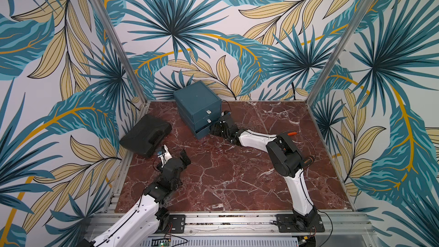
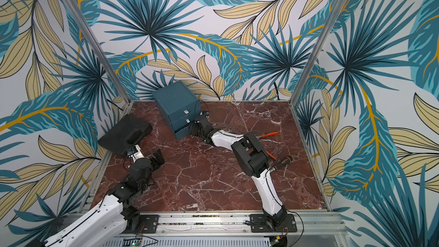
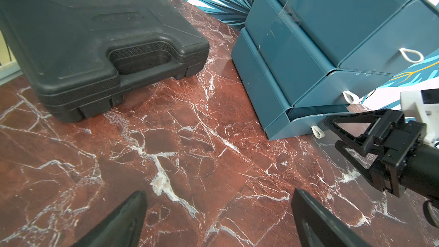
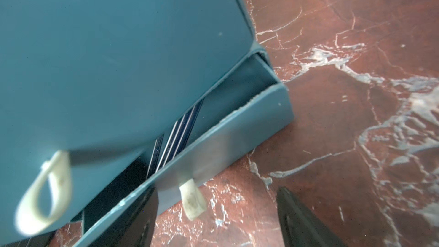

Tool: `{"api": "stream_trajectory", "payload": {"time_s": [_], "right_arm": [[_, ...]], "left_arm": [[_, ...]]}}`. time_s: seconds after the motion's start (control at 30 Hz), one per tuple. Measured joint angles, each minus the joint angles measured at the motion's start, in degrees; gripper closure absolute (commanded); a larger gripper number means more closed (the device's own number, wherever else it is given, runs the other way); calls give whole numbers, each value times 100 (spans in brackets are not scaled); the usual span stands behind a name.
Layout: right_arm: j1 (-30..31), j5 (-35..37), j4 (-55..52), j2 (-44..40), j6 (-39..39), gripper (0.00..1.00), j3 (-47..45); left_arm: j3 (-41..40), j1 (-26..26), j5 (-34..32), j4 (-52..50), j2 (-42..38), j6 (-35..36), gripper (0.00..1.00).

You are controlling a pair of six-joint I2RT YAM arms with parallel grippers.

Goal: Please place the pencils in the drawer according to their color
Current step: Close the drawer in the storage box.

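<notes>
While the drawer, far centre on the tabletop, sits with its lowest level ajar and dark pencils inside, the right gripper stands open around its pull tab. The left gripper hovers open nearer. A clumsy push could skid the chest.

Three drawers, one black case

The left arm and right arm wear glossy white shells between bulky black joints. Thin black cables run behind the black wedge-shaped jaws. Each base is a black screwed plate.
</notes>
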Motion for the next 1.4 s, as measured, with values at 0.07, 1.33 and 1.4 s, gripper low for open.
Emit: {"api": "stream_trajectory", "payload": {"time_s": [0.07, 1.33, 1.4], "right_arm": [[-13, 0, 9, 50, 63, 16, 2], [-243, -374, 699, 505, 859, 14, 223], [-243, -380, 767, 505, 859, 14, 177]], "left_arm": [[0, 9, 9, 20, 15, 4, 0], [0, 114, 173, 133, 57, 15, 0], [0, 120, 195, 133, 57, 17, 0]]}}
